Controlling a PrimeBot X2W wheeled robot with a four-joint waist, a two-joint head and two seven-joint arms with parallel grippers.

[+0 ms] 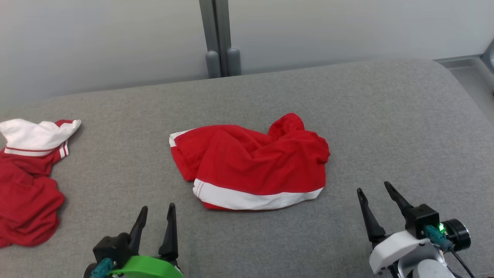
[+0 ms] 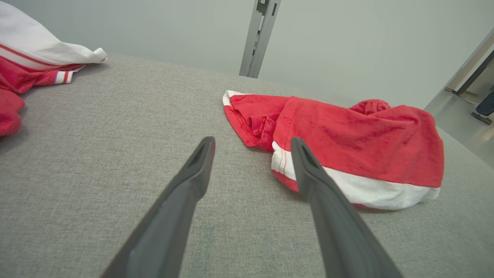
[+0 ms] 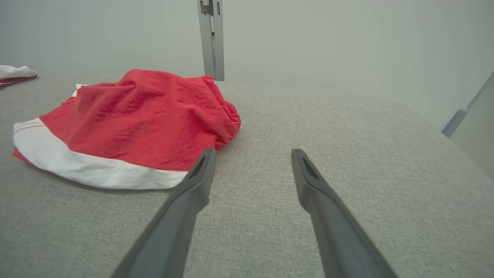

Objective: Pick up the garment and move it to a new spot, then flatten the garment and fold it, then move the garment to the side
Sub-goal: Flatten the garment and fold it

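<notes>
Red shorts (image 1: pixel 251 166) lie crumpled at the middle of the grey upholstered surface (image 1: pixel 366 108). Their long axis runs left-to-right across the robot's front, with the white hem band on the near edge. Left gripper (image 1: pixel 158 207) and right gripper (image 1: pixel 373 187) are both spread wide and empty, short of the hem, one off each end. Left looks marginally nearer its hem corner, so a two-arm pickup seems feasible.

Garment (image 1: pixel 251 162) at cushion (image 1: pixel 347 108) centre, second garment (image 1: pixel 27 193) left
</notes>
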